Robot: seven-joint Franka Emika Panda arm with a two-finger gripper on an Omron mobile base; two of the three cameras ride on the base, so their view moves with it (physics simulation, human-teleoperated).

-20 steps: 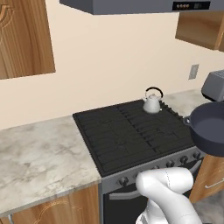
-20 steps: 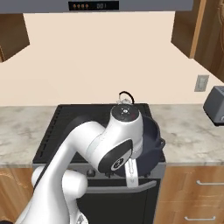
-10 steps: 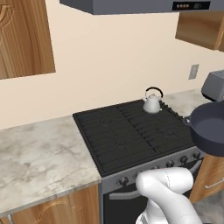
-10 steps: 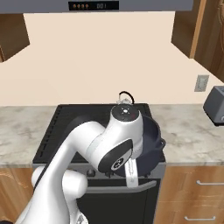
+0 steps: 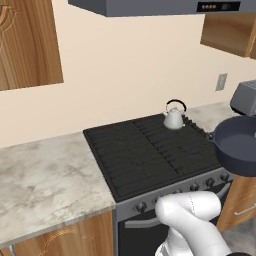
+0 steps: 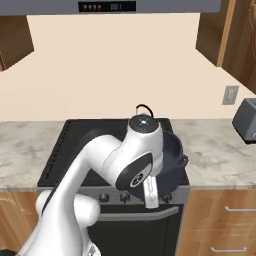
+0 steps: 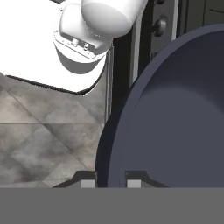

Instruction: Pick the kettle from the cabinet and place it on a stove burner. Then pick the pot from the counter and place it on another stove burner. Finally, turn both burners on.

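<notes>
The dark blue-grey pot (image 5: 239,145) hangs in the air off the stove's front right corner, above the knob row. In the hand view my gripper (image 7: 110,181) is shut on the pot (image 7: 175,122), with the rim between the two fingertips (image 7: 89,183). From the right base view the pot (image 6: 173,149) is mostly hidden behind my arm. The small silver kettle (image 5: 174,118) stands on the back right burner; its black handle (image 6: 144,107) peeks over my arm. The other stove burners (image 5: 142,155) are bare.
A row of round knobs (image 5: 200,186) lines the stove front. Marbled counter (image 5: 45,175) lies left of the stove, and more counter (image 6: 220,155) with a grey toaster (image 6: 246,120) lies to the right. A range hood (image 5: 150,6) and wooden wall units (image 5: 227,32) hang overhead.
</notes>
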